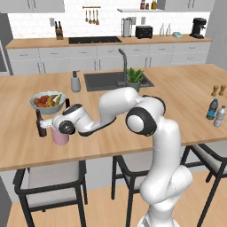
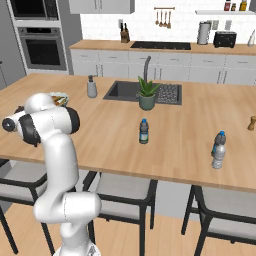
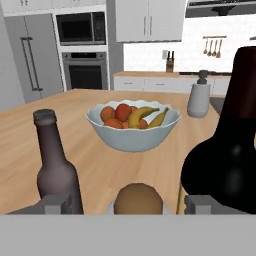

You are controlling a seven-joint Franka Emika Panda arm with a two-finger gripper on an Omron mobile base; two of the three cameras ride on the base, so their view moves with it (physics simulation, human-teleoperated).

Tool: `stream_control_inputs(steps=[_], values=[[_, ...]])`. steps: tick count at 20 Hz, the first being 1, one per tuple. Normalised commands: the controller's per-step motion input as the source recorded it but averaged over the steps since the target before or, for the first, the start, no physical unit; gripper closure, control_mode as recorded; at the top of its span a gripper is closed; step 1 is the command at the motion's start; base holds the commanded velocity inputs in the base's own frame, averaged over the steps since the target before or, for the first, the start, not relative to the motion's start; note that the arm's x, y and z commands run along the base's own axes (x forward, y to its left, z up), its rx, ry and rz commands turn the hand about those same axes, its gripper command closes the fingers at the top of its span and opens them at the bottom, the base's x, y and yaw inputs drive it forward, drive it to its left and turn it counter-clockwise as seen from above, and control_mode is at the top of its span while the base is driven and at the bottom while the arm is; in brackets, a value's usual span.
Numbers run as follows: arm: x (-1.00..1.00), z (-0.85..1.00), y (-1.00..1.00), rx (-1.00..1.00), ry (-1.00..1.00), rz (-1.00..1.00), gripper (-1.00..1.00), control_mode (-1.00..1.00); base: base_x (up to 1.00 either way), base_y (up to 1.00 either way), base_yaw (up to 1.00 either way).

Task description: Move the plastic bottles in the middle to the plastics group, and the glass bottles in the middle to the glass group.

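Three bottles bunched at the left end of the bench (image 1: pixel 177 84): pink bottle (image 1: pixel 60 136), brown bottle (image 1: pixel 41 124), wine bottle (image 3: pixel 230 150).

1. Pink bottle. Stands on the bench just beside the brown bottle, in front of the fruit bowl (image 1: pixel 48 102). Sits with the glass group, which is where the task wants it. Brown stopper (image 3: pixel 138 200) pokes up between the fingertips (image 3: pixel 52 204) in the hand view.
2. Pincer (image 1: pixel 52 127). Reaches in level from the side, at the bottle's upper part. Jaws spread wide, one to each side of the stopper and clear of it. Cannot tell whether they press on the broad body below or stand free of it.
3. Brown and wine bottles. Flank the pincer left and right in the hand view, close enough to be knocked by a sideways pull-out; straight backing-off looks safer.
4. Blue-label bottle (image 2: pixel 144 131). Stands alone mid-bench, before the plant (image 2: pixel 147 92). Not yet sorted; likely next.
5. Blue-cap bottle (image 1: pixel 213 109) and clear bottle (image 1: pixel 219 116). Stand upright, side by side at the right end, near the shakers (image 1: pixel 215 90). Form the plastics group.
6. Soap dispenser (image 1: pixel 76 82). Stands by the sink; no part in the sorting.
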Motion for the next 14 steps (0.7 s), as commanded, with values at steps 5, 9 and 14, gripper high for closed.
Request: stream_control_inputs(steps=[5, 9, 14], values=[[0.00, 0.15, 0.00, 0.00, 0.00, 0.00, -1.00, -1.00, 0.00, 0.00, 0.00], [-0.01, 0.52, 0.00, 0.00, 0.00, 0.00, -1.00, -1.00, 0.00, 0.00, 0.00], [-0.10, 0.66, 0.00, 0.00, 0.00, 0.00, -1.00, -1.00, 0.00, 0.00, 0.00]])
